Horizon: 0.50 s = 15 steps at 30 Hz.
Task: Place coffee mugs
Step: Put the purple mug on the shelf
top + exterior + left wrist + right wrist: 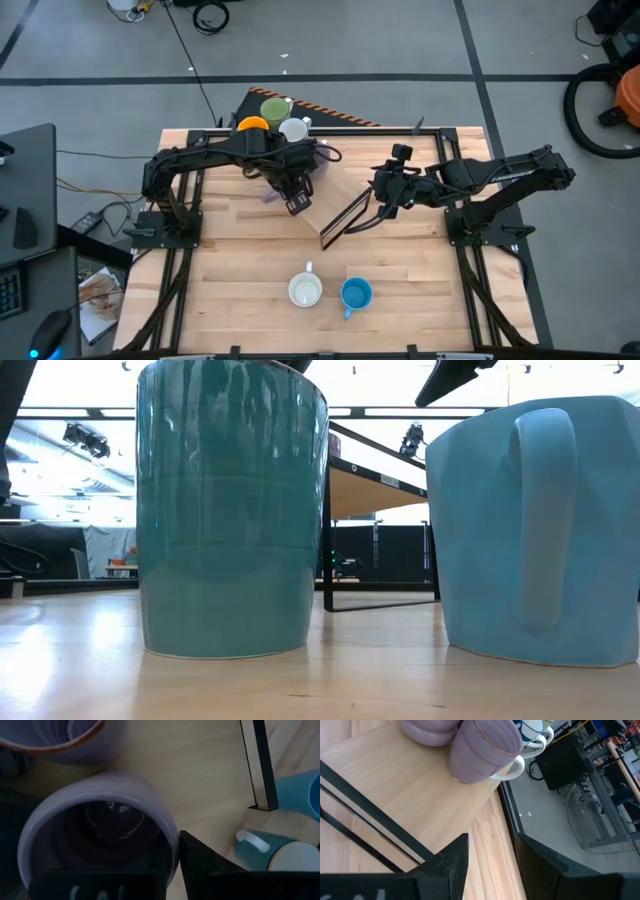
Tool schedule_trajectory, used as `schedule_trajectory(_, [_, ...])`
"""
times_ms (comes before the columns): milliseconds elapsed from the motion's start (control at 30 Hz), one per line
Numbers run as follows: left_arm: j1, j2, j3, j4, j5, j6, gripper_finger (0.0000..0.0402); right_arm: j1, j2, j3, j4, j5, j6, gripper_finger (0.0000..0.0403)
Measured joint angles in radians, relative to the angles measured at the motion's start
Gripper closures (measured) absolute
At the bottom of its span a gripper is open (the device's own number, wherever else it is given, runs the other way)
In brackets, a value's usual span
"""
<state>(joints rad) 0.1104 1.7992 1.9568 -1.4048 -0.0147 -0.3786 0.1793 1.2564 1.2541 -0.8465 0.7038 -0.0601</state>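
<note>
Lavender mug (115,782) wall sits pinched in the left gripper (172,854): one finger inside the rim, the other outside, jaws nearly shut on it w/ only the wall between. Mug stands upright, mouth toward the wrist cam. In the high view this is approx 10 o'clock from table centre, on the raised wood shelf (250,300).

A 2nd lavender mug (50,737), brown-edged rim, sits just beside the held one.

Right gripper (491,840): jaws apart, clear gap, nothing between, touching nothing. It hangs approx 1 o'clock from centre, near the edge of that wood shelf (335,200) in its black frame, which stands between the two grippers.

Farther out, at 11–12 o'clock on the far table edge: green mug (275,108), orange mug (252,124) and white mug (294,129), bunched close.

At 6 o'clock near the front edge: teal mug (305,291) w/ pale inside and blue mug (356,294), upright, side by side, not touching. Low view shows both standing flat, the blue one's handle facing the cam.
</note>
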Motion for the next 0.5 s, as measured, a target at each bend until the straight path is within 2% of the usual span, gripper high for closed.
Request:
schedule_trajectory(167, [0.000, 0.001, 0.000, 0.003, -0.002, 0.006, 0.0352, 0.006, 0.000, 0.000, -0.001, -0.002, 0.003, 0.0234])
schedule_trajectory(500, [0.000, 0.003, 0.000, 0.009, -0.015, 0.010, 0.0268, 0.014, 0.000, 0.000, 0.000, -0.001, 0.011, 0.0234])
